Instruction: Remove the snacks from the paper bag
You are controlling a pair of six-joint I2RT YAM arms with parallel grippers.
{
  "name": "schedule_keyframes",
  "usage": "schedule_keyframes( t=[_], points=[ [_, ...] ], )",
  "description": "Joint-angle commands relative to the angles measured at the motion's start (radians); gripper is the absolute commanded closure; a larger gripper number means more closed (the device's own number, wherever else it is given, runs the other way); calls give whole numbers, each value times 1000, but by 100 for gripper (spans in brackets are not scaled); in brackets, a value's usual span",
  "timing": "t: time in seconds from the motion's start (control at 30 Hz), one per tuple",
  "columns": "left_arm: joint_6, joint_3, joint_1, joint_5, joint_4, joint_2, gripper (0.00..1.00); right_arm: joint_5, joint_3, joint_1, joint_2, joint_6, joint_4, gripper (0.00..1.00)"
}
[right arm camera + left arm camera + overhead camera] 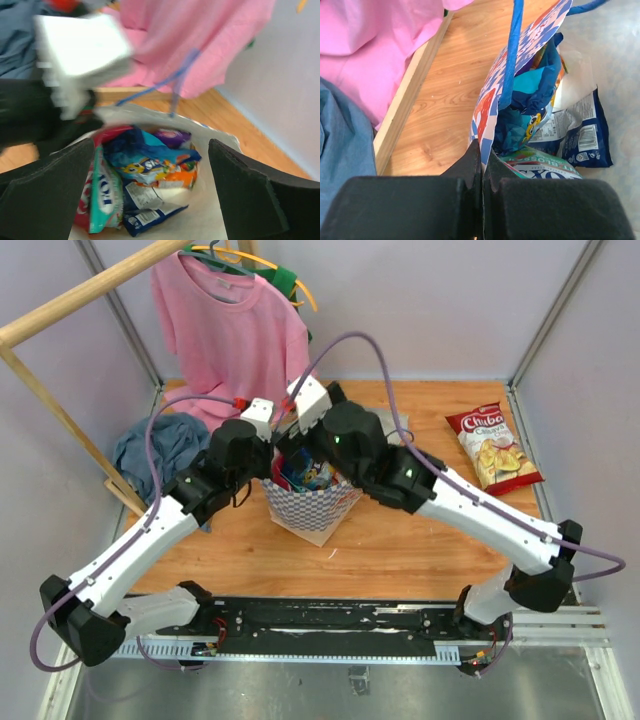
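Progress: Chiba packet [494,447] out on table [400,540]; you have several packets [150,165] left in paper bag [310,508]. Left gripper [482,152] pinches bag rim; right gripper [151,145] spread wide over opening.

White arms [480,510], purple cables [150,455], perhaps padded fingers [45,195].

Both arms extend from the tabletop's near edge toward its centre. Left gripper [481,150] jaws are pressed together; right gripper [152,185] jaws are spread wide.
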Motion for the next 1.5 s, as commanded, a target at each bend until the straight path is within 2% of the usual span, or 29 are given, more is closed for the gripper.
schedule_keyframes(
  t=[0.0, 0.27, 0.47, 0.67, 0.73, 0.87, 1.03, 1.1, 1.23, 1.37, 1.47],
  points=[
    [1, 3, 3, 1, 201, -77, 99, -119, 35, -175, 1, 249, -159, 1],
    [-49, -72, -19, 96, 250, -57, 99, -225, -230, -197, -72, 326, -223, 1],
    [-5, -69, -159, -61, 256, 50, 99, -260, -392, -213, -123, 322, -287, 1],
    [-42, -132, -199, -48, 331, 45, 99, -241, -536, -254, -237, 336, -303, 2],
    [-50, -144, -223, -63, 339, 39, 99, -279, -599, -304, -282, 340, -281, 2],
    [-48, -145, -280, -93, 326, 44, 99, -404, -754, -382, -376, 363, -190, 2],
    [-41, -143, -345, -108, 331, 107, 99, -468, -919, -392, -435, 422, -61, 2],
    [-7, -103, -380, -166, 318, 162, 99, -472, -973, -394, -439, 459, -21, 2],
    [106, -22, -400, -262, 335, 253, 99, -473, -1073, -394, -469, 570, 96, 1],
    [275, 49, -399, -338, 403, 317, 99, -476, -1220, -392, -494, 740, 294, 1],
    [415, 107, -400, -360, 465, 357, 99, -410, -1305, -371, -504, 820, 399, 1]
  ],
)
